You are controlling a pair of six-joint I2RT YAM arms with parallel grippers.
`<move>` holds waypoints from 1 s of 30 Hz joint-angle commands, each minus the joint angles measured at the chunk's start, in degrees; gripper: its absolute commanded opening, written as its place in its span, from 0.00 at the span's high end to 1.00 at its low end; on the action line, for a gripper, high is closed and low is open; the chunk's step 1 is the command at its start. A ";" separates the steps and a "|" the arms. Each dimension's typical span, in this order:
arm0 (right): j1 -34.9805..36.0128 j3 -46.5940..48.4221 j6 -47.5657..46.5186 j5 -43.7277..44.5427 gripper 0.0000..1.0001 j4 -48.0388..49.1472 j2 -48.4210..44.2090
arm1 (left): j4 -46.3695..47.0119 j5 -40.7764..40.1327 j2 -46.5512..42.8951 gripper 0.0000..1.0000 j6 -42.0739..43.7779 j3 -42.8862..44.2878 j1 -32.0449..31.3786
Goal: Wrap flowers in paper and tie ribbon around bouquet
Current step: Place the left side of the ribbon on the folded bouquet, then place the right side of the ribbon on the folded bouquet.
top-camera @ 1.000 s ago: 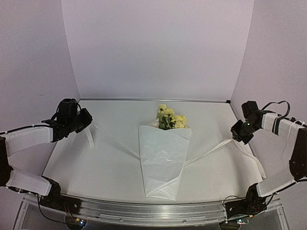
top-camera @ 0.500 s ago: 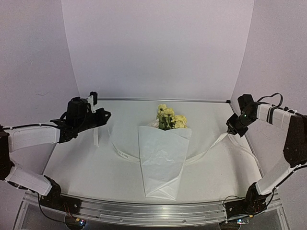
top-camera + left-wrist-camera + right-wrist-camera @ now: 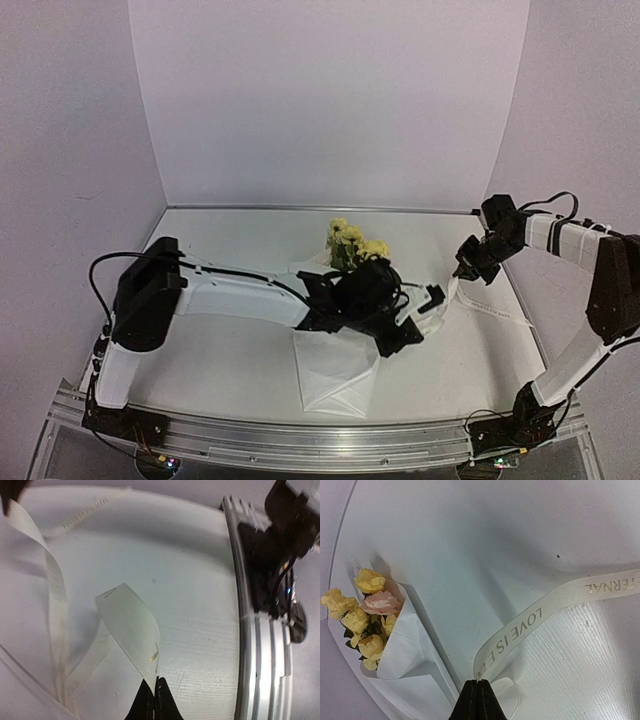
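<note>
Left gripper [image 3: 155, 695]: jaws closed, pinching one end of the ribbon [image 3: 131, 625] at the fingertips. The left arm lies across the middle of the bouquet [image 3: 335, 368], and its gripper sits just right of the cone.

Right gripper [image 3: 479, 695]: jaws closed, pinching another stretch of the same ribbon, which carries gold lettering and curls into a small loop at the fingertips. This gripper stands at the right side of the table [image 3: 220, 240], near the left gripper but apart from it.

The bouquet lies mid-table. The flowers [image 3: 352, 243] point toward the back wall. The paper [image 3: 410, 650] is folded around the stems, with its narrow end toward the near edge. The arm hides how the ribbon runs at the cone.
</note>
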 commanded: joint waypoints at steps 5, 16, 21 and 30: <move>0.82 4.05 -0.86 -1.34 1.00 -0.79 2.94 | -7.71 0.07 6.46 1.00 6.78 10.33 1.51; 1.79 11.83 -4.18 -2.95 1.00 -1.14 5.75 | -4.20 0.04 7.51 0.66 3.53 13.70 3.02; 4.10 14.00 -9.48 -4.54 1.00 -2.28 6.21 | 3.65 2.61 -1.30 0.37 -3.32 4.13 5.62; 18.72 20.39 -19.48 -11.96 1.00 -3.94 6.55 | 23.93 6.96 -28.84 0.32 -26.36 -31.47 18.98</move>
